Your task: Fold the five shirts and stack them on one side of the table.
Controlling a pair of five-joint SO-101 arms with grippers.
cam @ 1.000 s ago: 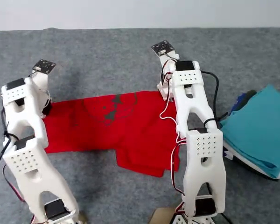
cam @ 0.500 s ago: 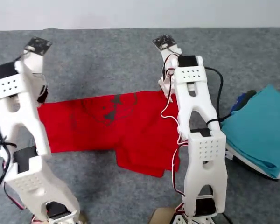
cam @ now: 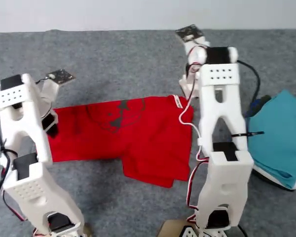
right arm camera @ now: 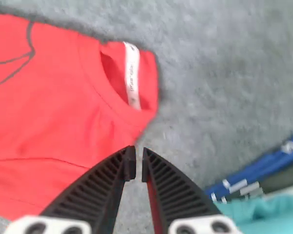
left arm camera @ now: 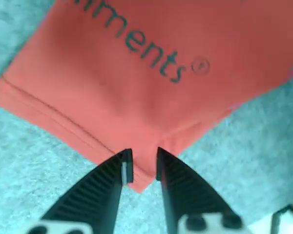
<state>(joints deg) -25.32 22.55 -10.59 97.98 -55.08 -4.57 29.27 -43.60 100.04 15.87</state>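
A red shirt [cam: 123, 133] lies across the middle of the grey table, its lower right part folded over. My left gripper [cam: 50, 123] is at the shirt's left edge. In the left wrist view the left gripper [left arm camera: 141, 165] is partly open over a pointed corner of the red shirt [left arm camera: 136, 73], with cloth showing between the fingertips. My right gripper [cam: 186, 93] hangs by the collar end. The right wrist view has the right gripper [right arm camera: 139, 165] shut and empty, just off the edge of the red shirt [right arm camera: 49, 97] near the white neck label [right arm camera: 132, 73].
A stack of folded shirts [cam: 276, 133] with a teal one on top sits at the table's right side; its blue and teal edges [right arm camera: 259, 195] lie close to the right gripper. Bare grey table stretches behind and in front of the red shirt.
The left arm rose and swung back, then ended above the shirt's left edge. The right arm shifted right, uncovering the collar and its label.
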